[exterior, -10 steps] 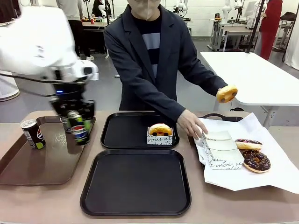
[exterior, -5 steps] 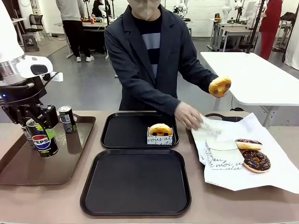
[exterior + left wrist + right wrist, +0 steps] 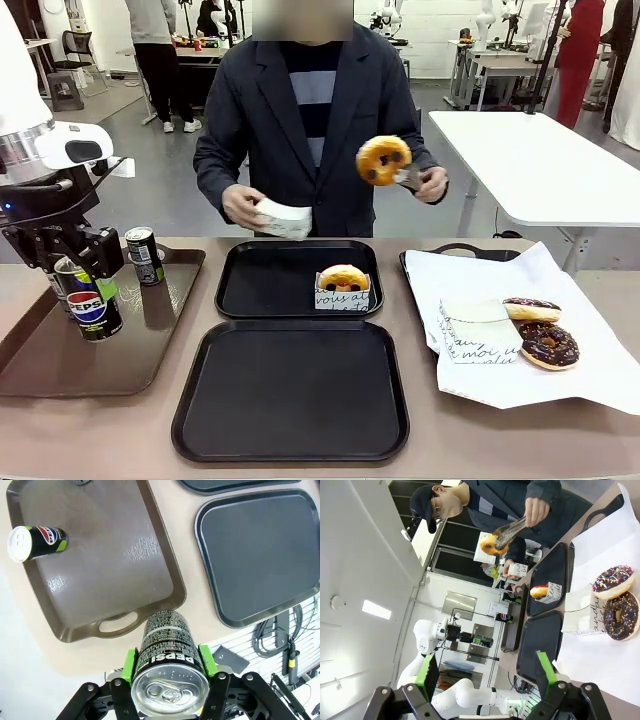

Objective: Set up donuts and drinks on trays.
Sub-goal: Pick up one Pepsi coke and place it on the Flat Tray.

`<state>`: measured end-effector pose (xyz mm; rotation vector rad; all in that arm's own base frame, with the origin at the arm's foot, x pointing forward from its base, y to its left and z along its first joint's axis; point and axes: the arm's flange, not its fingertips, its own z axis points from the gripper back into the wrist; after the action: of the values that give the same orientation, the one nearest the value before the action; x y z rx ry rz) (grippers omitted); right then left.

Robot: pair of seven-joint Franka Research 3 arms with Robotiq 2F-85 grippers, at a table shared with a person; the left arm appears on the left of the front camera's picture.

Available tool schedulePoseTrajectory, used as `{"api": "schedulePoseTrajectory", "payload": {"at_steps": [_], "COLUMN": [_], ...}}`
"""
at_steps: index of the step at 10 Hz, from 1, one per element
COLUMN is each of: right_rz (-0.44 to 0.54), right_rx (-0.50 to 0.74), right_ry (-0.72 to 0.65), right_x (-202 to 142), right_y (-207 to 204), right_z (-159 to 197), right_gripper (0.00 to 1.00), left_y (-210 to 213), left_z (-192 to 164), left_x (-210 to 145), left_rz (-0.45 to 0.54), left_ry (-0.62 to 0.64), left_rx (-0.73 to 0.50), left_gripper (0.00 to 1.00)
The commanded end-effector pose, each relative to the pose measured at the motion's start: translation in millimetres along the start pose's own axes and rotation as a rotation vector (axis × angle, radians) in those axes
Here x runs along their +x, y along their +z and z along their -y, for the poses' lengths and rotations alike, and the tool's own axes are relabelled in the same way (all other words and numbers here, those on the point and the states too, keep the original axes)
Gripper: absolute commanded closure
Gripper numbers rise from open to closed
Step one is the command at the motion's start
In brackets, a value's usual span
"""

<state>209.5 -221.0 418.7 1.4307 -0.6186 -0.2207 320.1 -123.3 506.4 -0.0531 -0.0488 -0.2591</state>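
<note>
Front view: catches the drinks step under way. Pinches one can (image 3: 96,308) upright in the left gripper (image 3: 169,662), green pads pressed against its sides, low over the brown tray (image 3: 130,360); lifted or resting on it, hard to tell from this angle. Has a second can (image 3: 145,255) standing at the far end of that tray. Calls next for carrying the held can across to a black tray and setting it down upright, clear of the donut box. Has the right gripper (image 3: 485,675) spread wide, holding nothing.

Finds one yellow donut in its box (image 3: 343,285) on the far black tray (image 3: 260,290), nothing on the near black tray (image 3: 290,390). Shows, across the table, another yellow donut (image 3: 383,160) raised in tongs by one hand of the person, a white box (image 3: 283,218) in the other. Shows two chocolate donuts (image 3: 548,345) and flat boxes (image 3: 475,330) on the paper-lined tray (image 3: 505,254).
</note>
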Motion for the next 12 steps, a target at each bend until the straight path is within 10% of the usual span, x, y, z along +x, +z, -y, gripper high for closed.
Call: {"api": "schedulePoseTrajectory", "payload": {"at_steps": [1, 12], "right_rz": [0.015, 0.015], "right_rx": [0.020, 0.020], "right_ry": [0.019, 0.019], "right_x": [3.2, 3.2], "right_y": [-0.9, -0.9], "right_z": [-1.1, -1.1], "right_gripper": [0.00, 0.00], "left_y": [0.0, -100.0], "left_z": [0.0, 88.4], "left_x": [0.0, 157.1], "left_rz": [0.000, 0.126], "left_ry": [0.000, -0.133], "left_rx": [0.000, -0.023], "left_gripper": [0.42, 0.42]}}
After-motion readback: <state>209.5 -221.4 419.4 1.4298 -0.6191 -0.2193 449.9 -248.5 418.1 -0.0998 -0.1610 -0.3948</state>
